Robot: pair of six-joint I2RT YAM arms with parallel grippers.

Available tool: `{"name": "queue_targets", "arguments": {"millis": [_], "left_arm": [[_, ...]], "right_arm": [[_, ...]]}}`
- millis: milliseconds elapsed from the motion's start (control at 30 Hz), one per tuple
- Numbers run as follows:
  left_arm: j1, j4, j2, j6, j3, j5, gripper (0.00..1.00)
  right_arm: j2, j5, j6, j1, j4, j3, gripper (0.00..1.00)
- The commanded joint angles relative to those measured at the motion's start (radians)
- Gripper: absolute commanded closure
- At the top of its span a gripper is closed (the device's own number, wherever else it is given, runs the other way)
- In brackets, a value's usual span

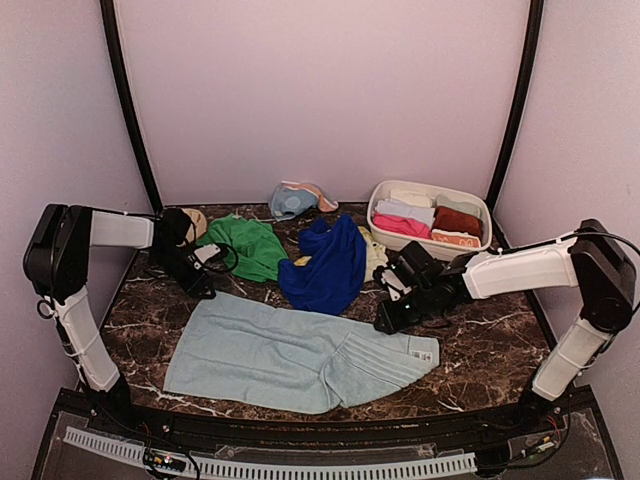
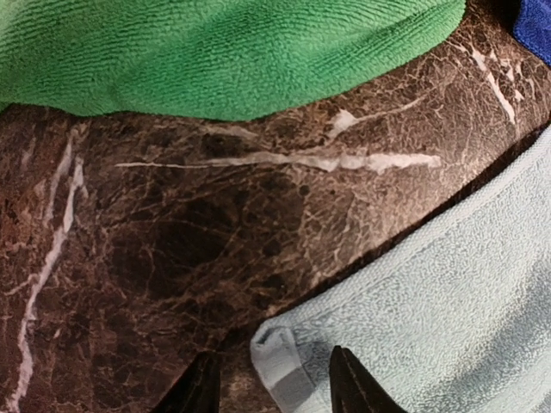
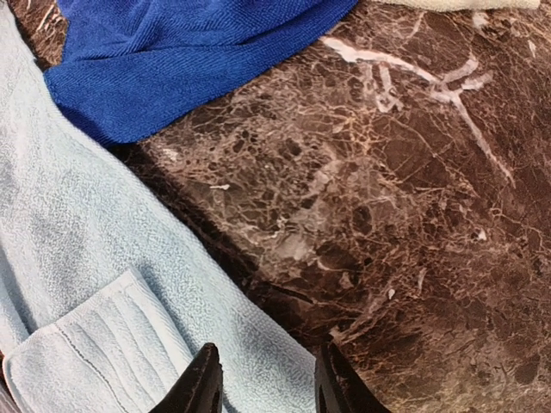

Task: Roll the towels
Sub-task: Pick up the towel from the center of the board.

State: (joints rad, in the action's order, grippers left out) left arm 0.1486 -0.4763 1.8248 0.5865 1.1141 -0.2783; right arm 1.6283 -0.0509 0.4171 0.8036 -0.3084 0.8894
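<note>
While several rolled towels (image 1: 430,222) sat in the basin (image 1: 373,222) far right, the light blue towel (image 1: 290,355) lay flat and unrolled on the near bench (image 1: 500,340). Left gripper (image 2: 271,379) spread over its far-left corner, right gripper (image 3: 263,379) spread at its right edge. Green towel (image 1: 245,245) and royal blue towel (image 1: 325,265) lay loose behind, unrolled.

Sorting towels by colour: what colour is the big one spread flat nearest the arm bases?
The towel is light blue, best seen in the top external view.

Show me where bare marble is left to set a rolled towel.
Most room: front right, between the light blue towel and the right arm. A narrower strip lies left of that towel. The back is crowded: green towel, royal blue towel, basin.
</note>
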Motion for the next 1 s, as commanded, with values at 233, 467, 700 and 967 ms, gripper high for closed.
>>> {"name": "queue_targets", "arguments": {"millis": [233, 467, 700, 967], "left_arm": [[0.051, -0.057, 0.008, -0.031, -0.012, -0.079, 0.78], [0.053, -0.098, -0.072, -0.026, 0.034, -0.065, 1.00], [0.057, -0.211, -0.258, -0.011, 0.112, -0.086, 1.00], [0.057, -0.227, -0.360, 0.000, 0.032, -0.088, 1.00]], "right_arm": [[-0.027, 0.031, 0.014, 0.040, -0.004, 0.036, 0.63], [-0.026, 0.026, -0.030, 0.040, 0.002, 0.060, 0.56], [0.070, -0.013, -0.154, 0.030, 0.002, 0.160, 0.44], [0.224, -0.108, -0.172, 0.041, 0.035, 0.202, 0.47]]}}
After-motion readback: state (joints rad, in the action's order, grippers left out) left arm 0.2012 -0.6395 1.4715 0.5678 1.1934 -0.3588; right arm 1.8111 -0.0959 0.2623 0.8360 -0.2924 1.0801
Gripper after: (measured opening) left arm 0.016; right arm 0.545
